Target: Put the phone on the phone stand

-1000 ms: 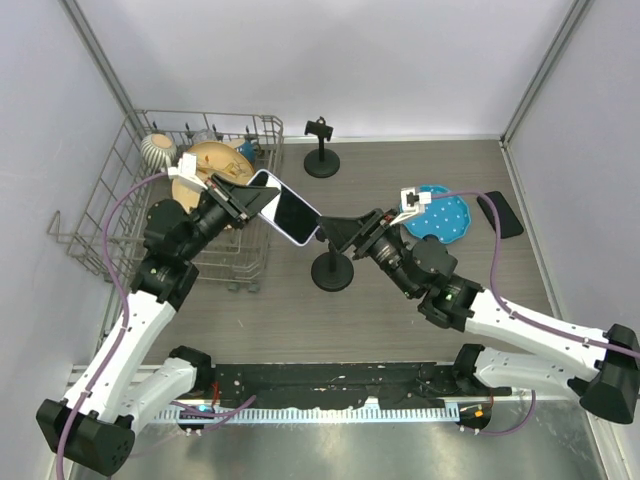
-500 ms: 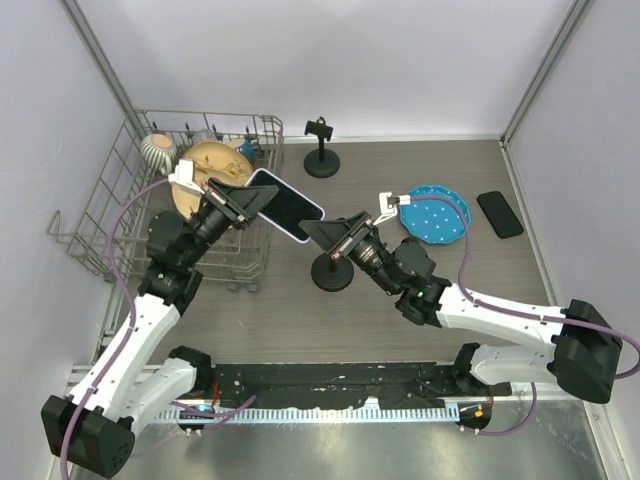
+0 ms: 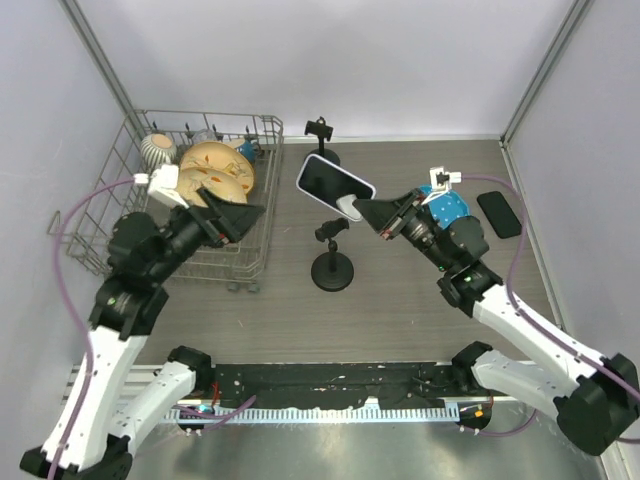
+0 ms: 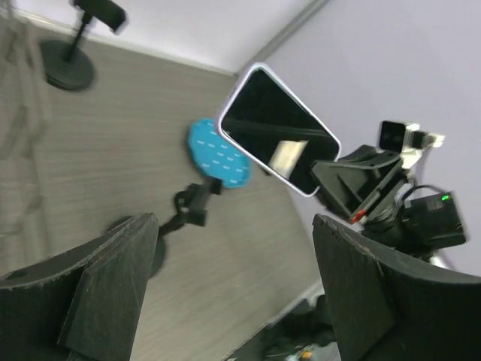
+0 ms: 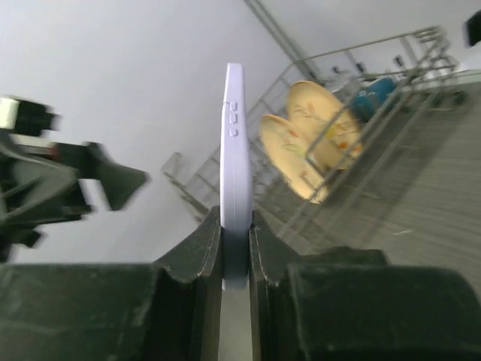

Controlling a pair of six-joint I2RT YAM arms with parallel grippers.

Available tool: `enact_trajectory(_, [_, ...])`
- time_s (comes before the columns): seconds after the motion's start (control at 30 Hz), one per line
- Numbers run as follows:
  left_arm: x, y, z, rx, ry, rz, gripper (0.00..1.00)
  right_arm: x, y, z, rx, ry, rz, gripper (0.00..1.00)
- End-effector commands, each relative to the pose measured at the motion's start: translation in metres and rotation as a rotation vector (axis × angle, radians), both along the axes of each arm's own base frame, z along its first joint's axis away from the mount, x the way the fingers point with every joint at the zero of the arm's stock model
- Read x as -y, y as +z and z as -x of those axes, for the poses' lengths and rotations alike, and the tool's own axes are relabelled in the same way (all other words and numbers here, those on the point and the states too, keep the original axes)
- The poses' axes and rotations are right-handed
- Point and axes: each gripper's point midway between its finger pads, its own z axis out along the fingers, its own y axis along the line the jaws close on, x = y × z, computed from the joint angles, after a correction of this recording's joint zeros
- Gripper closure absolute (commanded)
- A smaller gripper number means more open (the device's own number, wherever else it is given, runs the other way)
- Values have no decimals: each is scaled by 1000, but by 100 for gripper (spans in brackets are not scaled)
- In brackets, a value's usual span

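The phone (image 3: 335,185), dark-screened in a pale case, hangs in the air above the table, and my right gripper (image 3: 365,212) is shut on its lower end. Seen from the right wrist, the phone (image 5: 235,173) is edge-on, pinched between both fingers of that gripper (image 5: 235,233). The phone stand (image 3: 332,262), a black post on a round base, rises just below and in front of the phone, its clamp (image 4: 192,210) holding nothing. My left gripper (image 3: 240,215) stands open and holds nothing at the dish rack's right side, well left of the phone (image 4: 278,130).
A wire dish rack (image 3: 130,215) with tan plates (image 3: 215,170) fills the left. A second black stand (image 3: 320,140) is at the back. A blue plate (image 3: 445,205) and a black phone (image 3: 499,213) lie on the right.
The left gripper opened, let go of the phone and drew back to the left. The right gripper closed on the phone and carried it right and toward the back.
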Motion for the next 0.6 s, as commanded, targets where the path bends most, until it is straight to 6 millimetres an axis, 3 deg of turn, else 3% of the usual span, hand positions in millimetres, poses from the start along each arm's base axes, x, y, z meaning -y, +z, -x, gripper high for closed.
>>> enact_trajectory(0.0, [-54, -12, 28, 40, 155, -343, 11, 6, 16, 34, 278, 111, 299, 99])
enact_trajectory(0.07, [-42, 5, 40, 96, 64, -343, 9, 3, 0, 52, 288, 220, 397, 99])
enact_trajectory(0.13, [-30, 26, 50, 165, -28, -341, 8, 3, -3, 62, 338, 269, 461, 99])
enact_trajectory(0.23, [-3, 33, 58, 184, -222, -339, 6, 6, -17, 81, 346, 354, 515, 99])
enact_trajectory(0.33, [26, 25, 61, 126, -445, -288, 7, 3, -13, 104, 384, 458, 482, 99])
enact_trajectory(0.37, [36, 23, 67, 107, -538, -254, 18, -1, -11, 115, 404, 510, 467, 99])
enact_trajectory(0.4, [52, 18, 75, 76, -722, -193, 21, -2, -11, 117, 406, 528, 465, 99])
enact_trajectory(0.43, [57, 17, 79, 42, -793, -154, 22, -4, -13, 119, 405, 544, 472, 99])
enact_trajectory(0.5, [66, 9, 69, 20, -807, -153, 19, -8, -16, 117, 390, 570, 487, 99])
enact_trajectory(0.57, [77, 3, 76, 42, -849, -178, 12, -10, -17, 118, 377, 598, 488, 99])
